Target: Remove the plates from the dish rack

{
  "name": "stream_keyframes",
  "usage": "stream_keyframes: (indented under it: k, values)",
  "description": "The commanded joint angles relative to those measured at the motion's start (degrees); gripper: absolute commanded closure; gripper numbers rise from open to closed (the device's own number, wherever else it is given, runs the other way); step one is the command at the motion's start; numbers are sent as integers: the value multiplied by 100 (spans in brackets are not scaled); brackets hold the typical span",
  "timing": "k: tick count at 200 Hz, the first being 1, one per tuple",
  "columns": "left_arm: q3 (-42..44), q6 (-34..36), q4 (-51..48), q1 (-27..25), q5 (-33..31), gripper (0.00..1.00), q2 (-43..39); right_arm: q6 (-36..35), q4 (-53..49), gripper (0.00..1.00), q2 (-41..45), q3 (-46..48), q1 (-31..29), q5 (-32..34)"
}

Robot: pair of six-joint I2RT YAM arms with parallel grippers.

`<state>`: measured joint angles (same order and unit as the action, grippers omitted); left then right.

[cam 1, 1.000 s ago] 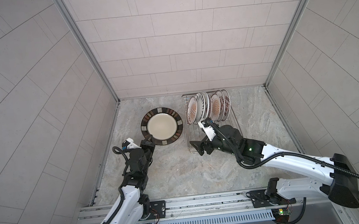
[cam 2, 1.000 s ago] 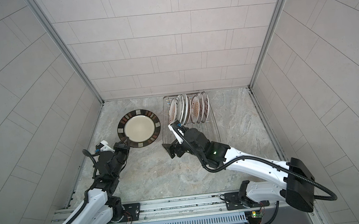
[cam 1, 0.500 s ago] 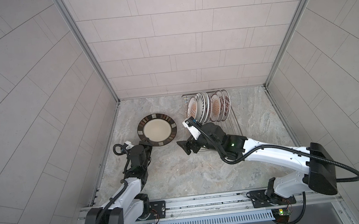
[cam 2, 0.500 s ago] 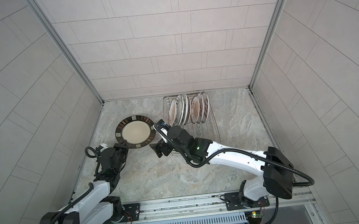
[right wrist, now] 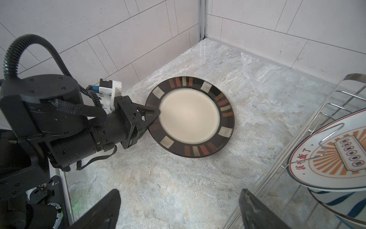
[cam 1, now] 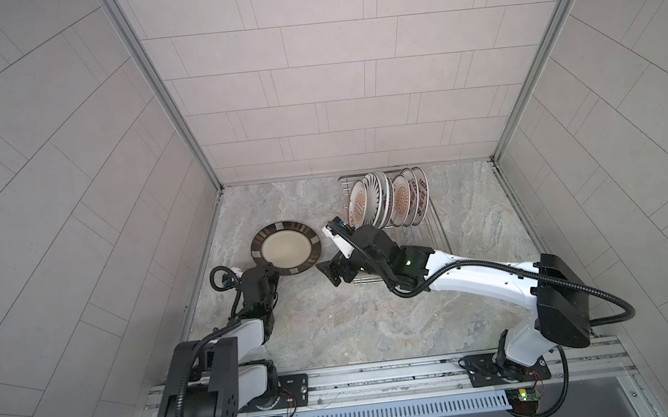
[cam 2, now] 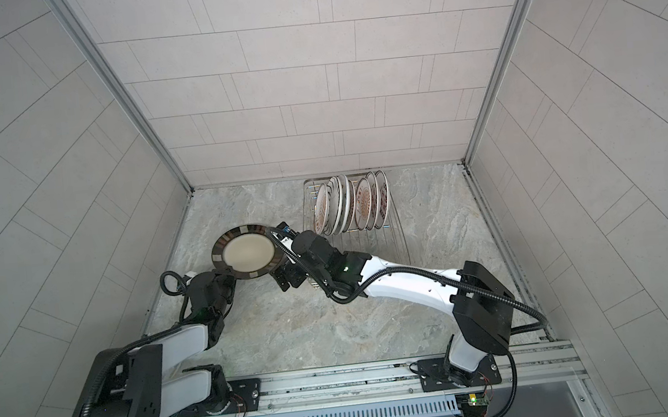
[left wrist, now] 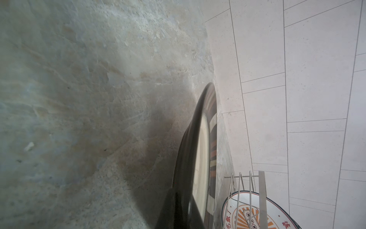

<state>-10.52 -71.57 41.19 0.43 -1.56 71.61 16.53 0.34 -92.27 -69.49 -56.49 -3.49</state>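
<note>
The dish rack is a rectangle of thin, shiny wire with low sides and upright prongs, at the back right of the surface. It holds a row of plates standing on edge, packed toward its far end. At the left of that row a small sunburst plate, orange rays with red characters, leans on a prong. Next to it is a white blue-stroked plate.

1 plate is out of the rack: the brown-rimmed plate. It is round and glossy, cream in the middle, with a dark rim set with beige and rust blocks. The left claw is clamped on its rim, holding it face up just left of the rack. I cannot tell whether its far edge touches the stone.

The right claw hangs by the rack's near corner, jaws wide apart, gripping nothing.

The surface is matte, mottled grey-beige stone, and the walls are pale rectangular tiles.
</note>
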Motion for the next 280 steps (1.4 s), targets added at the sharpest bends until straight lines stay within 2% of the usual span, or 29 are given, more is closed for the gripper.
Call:
stream_keyframes:
  k: [1,13,99,154,167,184,215,261,280]
  values:
    - [-306,-151,1454,159,-13,100,156,-45,-130,5,-174,-190,-29,-51]
    - [-295,-101,1671,177,-16,100,289,-45,-139,6,-245,-229,-29,-56]
    - [-499,0,1605,261,-427,100,777,-123,-162,7,-411,-310,-30,-29]
    - [-600,-281,2123,336,-701,100,1509,-111,-148,8,-598,-431,-29,-48]
    - [-601,-262,2373,347,-757,100,1742,-74,-66,10,-587,-391,-45,59]
    - [-866,-284,2429,347,-905,100,2024,-104,159,10,-475,-196,-84,156]
    - [-961,-455,3158,368,-811,100,2664,-115,156,10,-472,-151,-90,193]
    - [-1286,-641,3413,481,-577,100,3403,-107,214,10,-483,-73,-88,296]
    - [-1435,-595,3251,489,-566,95,3481,-112,208,10,-493,-82,-90,312]
